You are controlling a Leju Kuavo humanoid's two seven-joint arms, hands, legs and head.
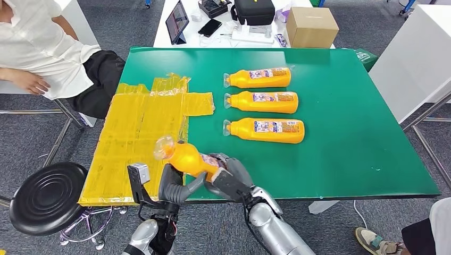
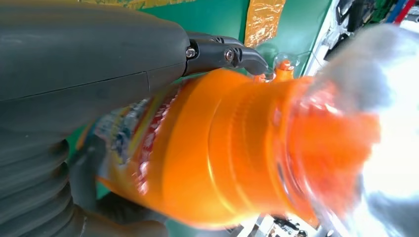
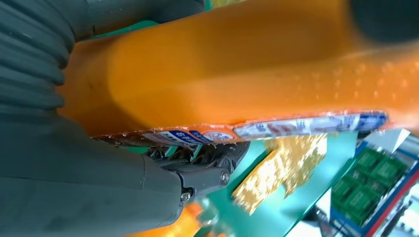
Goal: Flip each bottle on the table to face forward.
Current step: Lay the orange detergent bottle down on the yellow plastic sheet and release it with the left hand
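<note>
Left hand: the robot's left hand (image 1: 178, 187) cups the neck end of an orange bottle from below, fingers open.
Right hand: the right hand (image 1: 230, 175) wraps the body end of the same bottle, thumb and fingers pressed against its sides.
Held bottle: the orange bottle (image 1: 187, 158) is lifted just above the near edge of the green table (image 1: 345, 154), clear cap pointing away and to the left; its label is only partly visible between the hands.
Row of bottles: three orange bottles (image 1: 264, 130) lie side by side further back, well apart from the hands, labels up, caps to the left.
Yellow sheet: a yellow taped sheet (image 1: 135, 133) covers the table's left part.
Progress: judged from the layout, three bottles look finished and the held one seems the last, still to be turned and laid down.
</note>
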